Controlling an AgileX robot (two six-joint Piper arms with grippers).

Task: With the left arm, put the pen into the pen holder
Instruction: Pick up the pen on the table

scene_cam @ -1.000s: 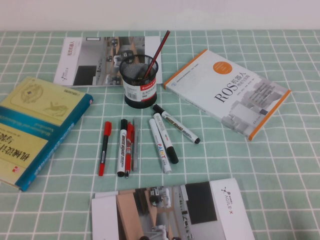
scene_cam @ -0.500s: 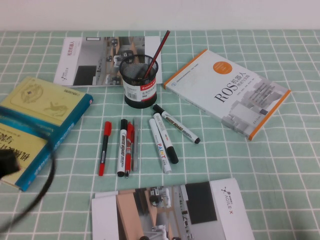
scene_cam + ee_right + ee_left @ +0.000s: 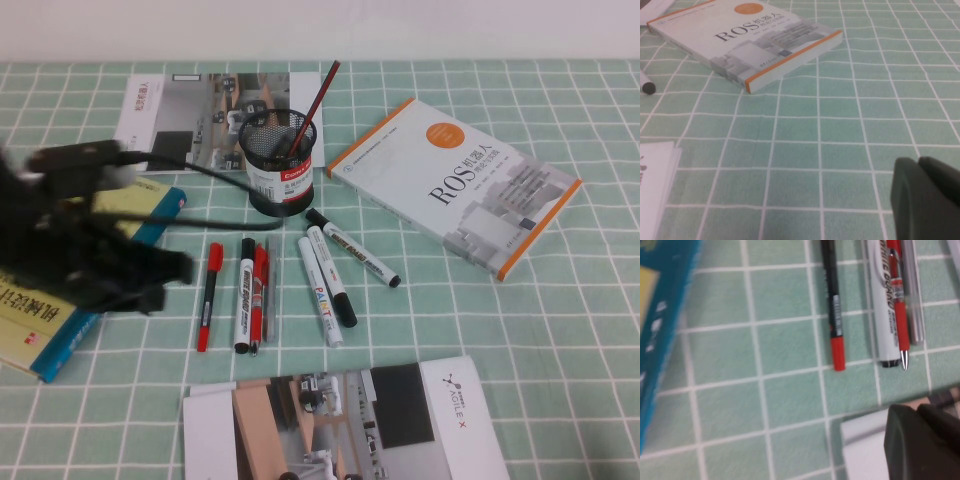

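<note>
1. The pen lies on the desk, just right of the blurred left pincer; its jaws are shut.
2. The right pincer hovers over bare desk, shut.
3. One holder, four white markers, three books.

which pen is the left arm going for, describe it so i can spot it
Start at the mesh pen holder mid-table; a row of pens lies in front of it. The pen is the leftmost, lying alone nearest the left claw: slim, black barrel, red cap and tail, thinner than the white markers.
</note>
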